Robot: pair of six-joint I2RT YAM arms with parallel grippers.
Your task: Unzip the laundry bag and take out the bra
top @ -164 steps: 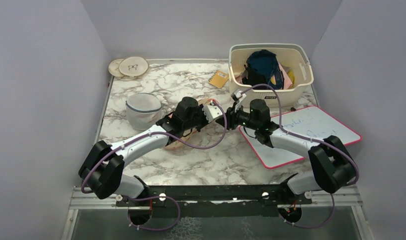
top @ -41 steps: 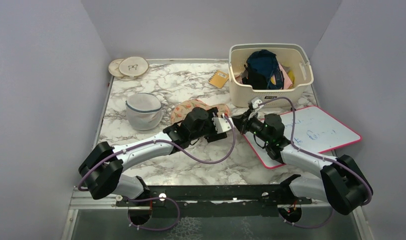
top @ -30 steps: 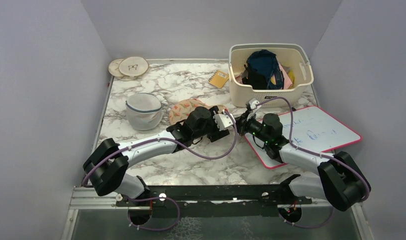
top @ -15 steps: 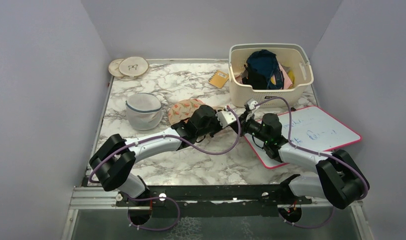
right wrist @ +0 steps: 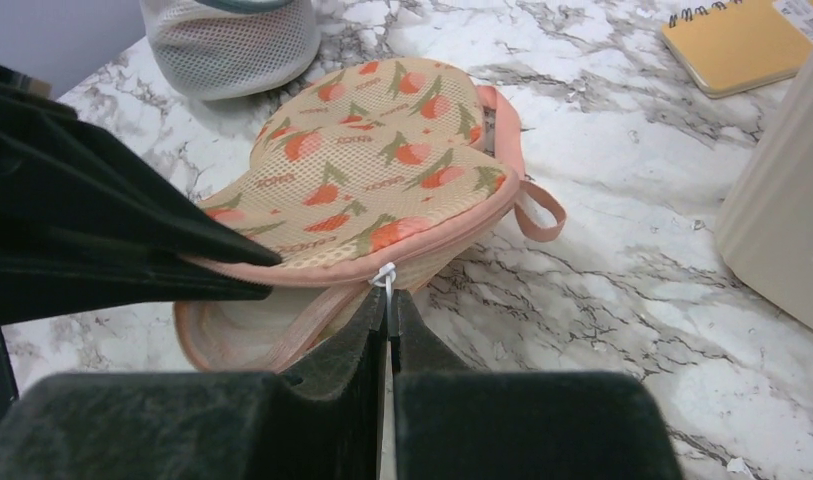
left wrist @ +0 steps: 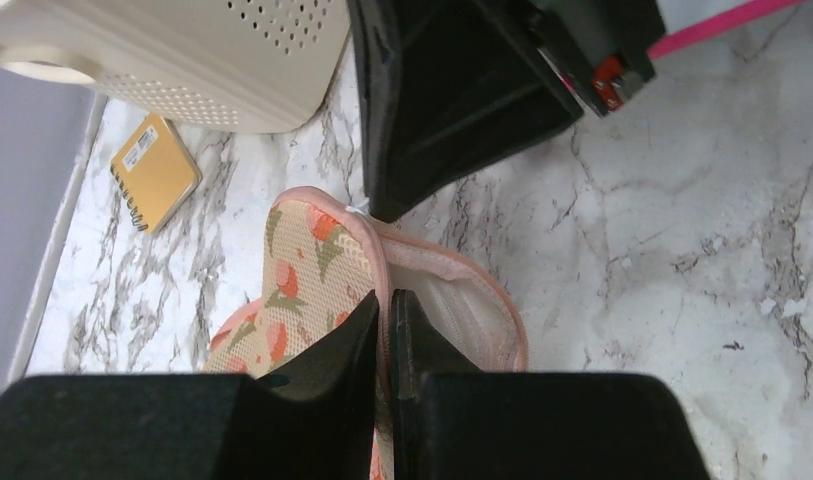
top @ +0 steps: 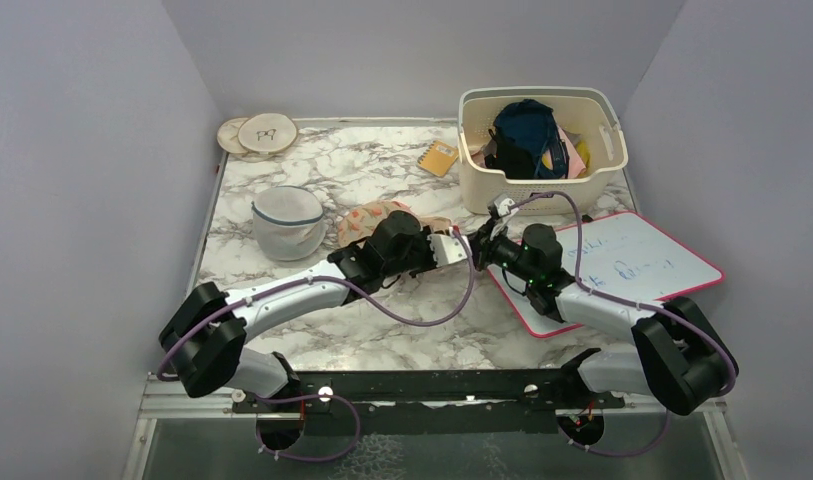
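Between the two arms, near the middle of the desk, the left tool (left wrist: pixel 384 308) is clenched on the pink edging of the laundry bag (left wrist: pixel 300 262), its black fingers pressed together with the border pinched between them. Facing it and almost touching, the right tool (right wrist: pixel 389 300) is clamped shut on the small white zipper pull (right wrist: pixel 384 275) at the bag's seam. Beside that pull the seam gapes, and a pale inner layer shows under the printed top layer. The bag's near edge is held up off the marble, its peach fabric with orange-red prints upward and a pink loop (right wrist: pixel 542 215) sticking out at one side; in the top view most of it is hidden by the left arm. Just beyond the bag on the left sits a white mesh dome (top: pixel 287 220) with a blue rim. Further back a yellow spiral notebook (top: pixel 438 157) lies near a cream perforated basket (top: pixel 542 192), which holds a dark blue garment (top: pixel 527 125) and other coloured cloth. A pink-framed whiteboard (top: pixel 632 262) with blue scribbles lies on the right, partly under the right arm. Two round wooden discs (top: pixel 257 133) rest in the far left corner. The desk (top: pixel 432 350) is white marble with grey veins, and plain pale lilac walls (top: pixel 402 50) close it in on three sides.
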